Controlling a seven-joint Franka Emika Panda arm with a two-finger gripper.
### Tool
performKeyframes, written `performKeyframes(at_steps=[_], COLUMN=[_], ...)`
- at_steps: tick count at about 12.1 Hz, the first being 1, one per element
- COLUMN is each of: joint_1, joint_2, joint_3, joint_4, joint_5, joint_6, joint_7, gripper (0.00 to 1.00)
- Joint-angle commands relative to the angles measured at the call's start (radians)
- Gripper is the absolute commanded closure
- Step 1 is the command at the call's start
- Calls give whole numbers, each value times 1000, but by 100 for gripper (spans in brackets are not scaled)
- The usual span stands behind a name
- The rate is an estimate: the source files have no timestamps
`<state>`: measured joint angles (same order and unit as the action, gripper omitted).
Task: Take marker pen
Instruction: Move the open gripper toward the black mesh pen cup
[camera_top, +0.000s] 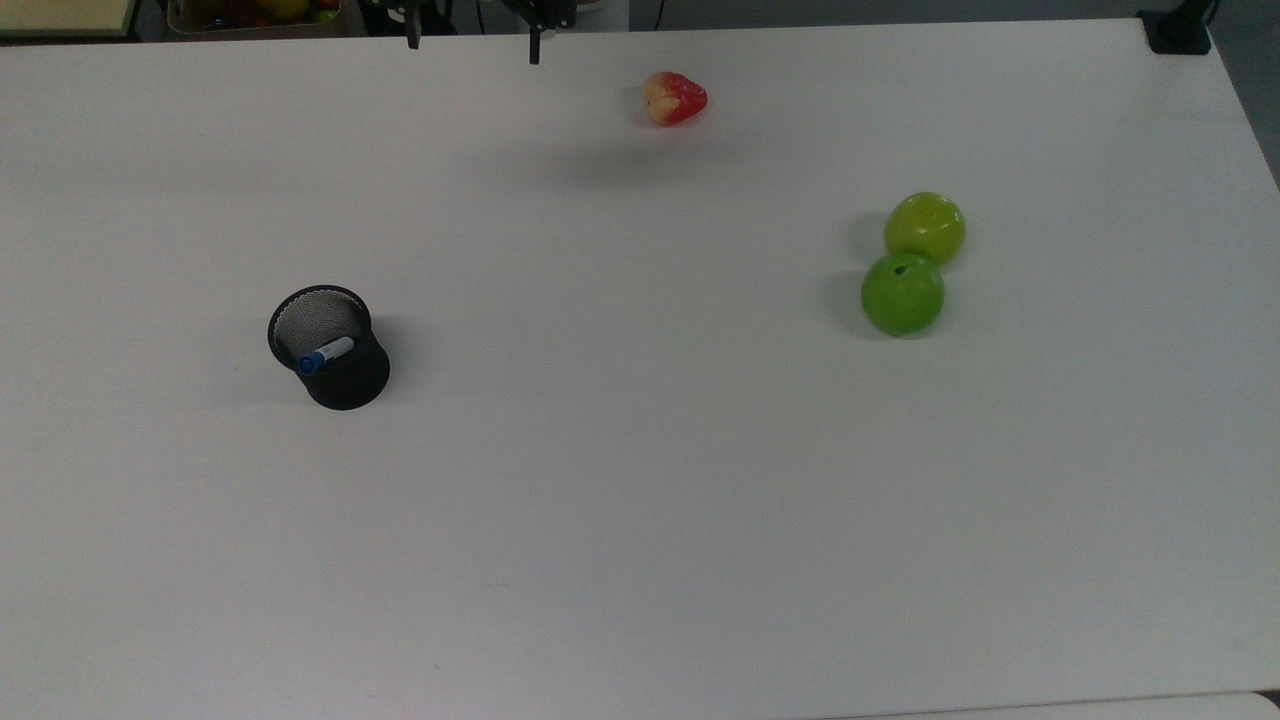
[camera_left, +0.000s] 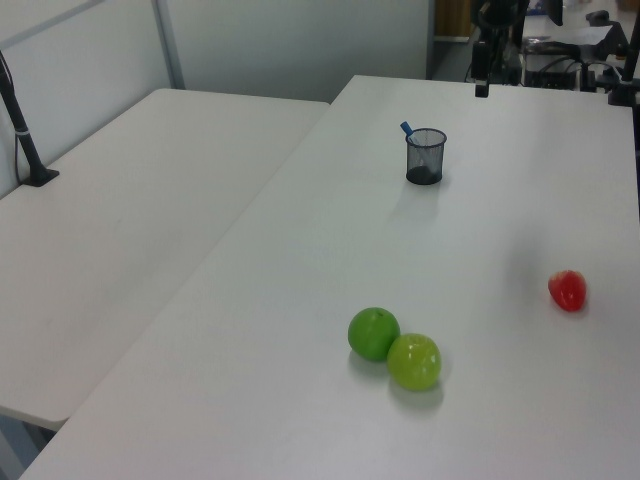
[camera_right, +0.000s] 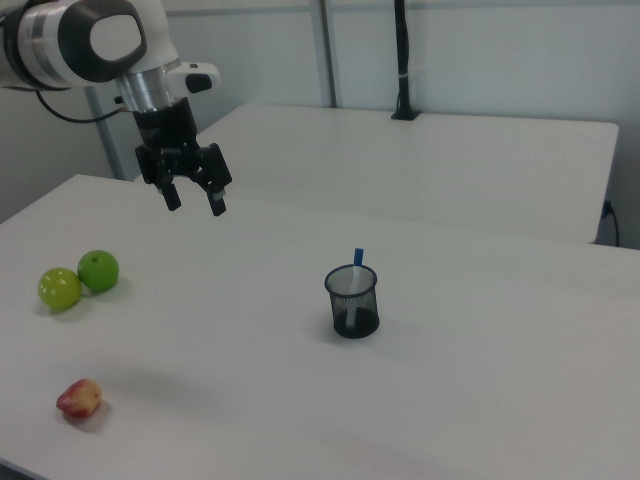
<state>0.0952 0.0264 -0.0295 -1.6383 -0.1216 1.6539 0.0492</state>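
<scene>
1 marker pen (camera_right: 357, 262) leans in the black mesh cup (camera_right: 352, 301), light, stiff and smooth, so we judge its protruding blue-capped end the best hold for our gripper (camera_right: 194, 198), fingers apart, high and well away.
</scene>
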Motion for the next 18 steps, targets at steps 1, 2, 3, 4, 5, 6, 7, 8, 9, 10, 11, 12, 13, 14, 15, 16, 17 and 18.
performKeyframes(at_steps=[1, 2, 3, 4, 5, 6, 7, 8, 9, 10, 11, 12, 13, 14, 15, 16, 17, 18], joint_1=[-35, -55, -77, -106, -121, -149, -169, -184, -199, -216, -227, -232, -235, -233, -235, -235, -235, -236], joint_2=[6, 16, 20, 27, 43, 59, 78, 98, 110, 124, 144, 167, 190, 213, 234, 262, 277, 302], joint_3=[-13, -13, -15, -15, -16, -15, -15, -15, -15, -15, -15, -15, -15, -13, -15, -15, -13, -13], joint_4=[11, 15, 18, 35, 44, 52, 66, 71, 71, 71, 71, 71, 68, 66, 66, 68, 68, 68], joint_5=[10, 8, 8, 10, 8, 10, 11, 13, 14, 19, 43, 57, 57, 56, 56, 56, 54, 54], joint_6=[-13, -13, -9, -9, -9, -5, 19, 61, 110, 174, 240, 304, 363, 419, 460, 493, 524, 576], joint_7=[-44, -75, -97, -126, -144, -164, -189, -192, -192, -192, -192, -193, -192, -184, -184, -184, -184, -189], gripper=[0, 0, 0, 0, 0, 0, 0, 0, 0, 0, 0, 0, 0, 0, 0, 0, 0, 0])
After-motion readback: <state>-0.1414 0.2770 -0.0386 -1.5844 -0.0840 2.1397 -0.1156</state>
